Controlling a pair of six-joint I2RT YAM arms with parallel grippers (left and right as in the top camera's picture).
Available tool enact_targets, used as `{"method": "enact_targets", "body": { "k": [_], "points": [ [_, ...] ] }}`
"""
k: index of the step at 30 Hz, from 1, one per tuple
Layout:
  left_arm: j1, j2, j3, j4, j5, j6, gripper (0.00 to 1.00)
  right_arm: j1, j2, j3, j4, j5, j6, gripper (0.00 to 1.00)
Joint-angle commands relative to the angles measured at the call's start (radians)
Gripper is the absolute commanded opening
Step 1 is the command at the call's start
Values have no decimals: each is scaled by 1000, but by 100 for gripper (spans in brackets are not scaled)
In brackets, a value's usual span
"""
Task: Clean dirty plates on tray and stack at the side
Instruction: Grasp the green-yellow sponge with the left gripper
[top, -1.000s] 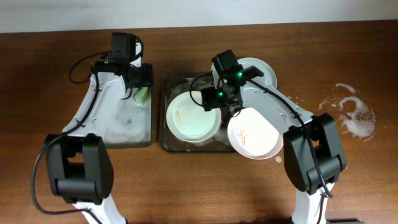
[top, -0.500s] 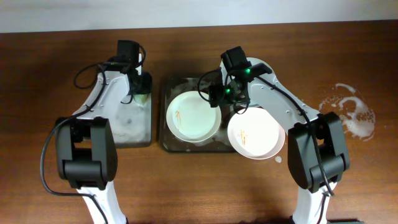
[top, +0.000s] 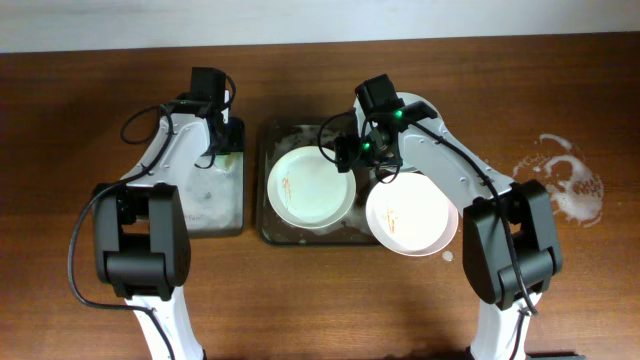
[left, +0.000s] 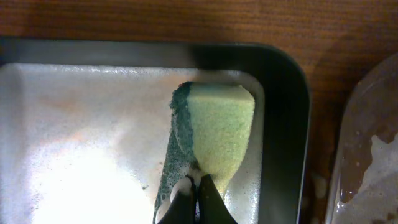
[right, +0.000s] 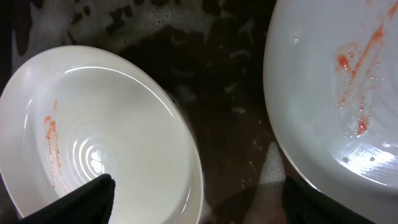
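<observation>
Your left gripper (left: 196, 200): pinched shut on the green sponge (left: 217, 130).
Your right gripper (right: 199, 202): fingers wide apart, over the tray (right: 224, 93), between two smudged plates (right: 93, 137).

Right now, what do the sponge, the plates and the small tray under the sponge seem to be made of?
The sponge: soft yellow-green foam with a darker, rough scouring layer; it narrows where the left end effector pinches it. The plates: glossy, probably glazed ceramic or melamine; sharp light reflections. The small tray: dark, smooth, plastic or coated metal; I cannot tell which.
</observation>
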Motion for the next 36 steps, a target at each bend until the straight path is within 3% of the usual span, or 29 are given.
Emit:
{"method": "enact_targets", "body": {
  "k": [1,8,14,23,30,36],
  "points": [
    [5,9,60,-51,-13,-2,1,-2,-2,-4,0,12,5,86],
    [5,-39,225,-298,-162,-2,1,-2,-2,-4,0,12,5,87],
    [3,-57,231,-415,-247,-47,1,-2,-2,-4,2,12,5,87],
    [-16,-57,193,-469,-253,-133,1,-2,-2,-4,1,12,5,87],
    [-40,-57,117,-462,-438,-307,1,-2,-2,-4,1,12,5,87],
    [-89,-57,79,-453,-501,-323,1,-2,-2,-4,6,12,5,88]
  ]
}}
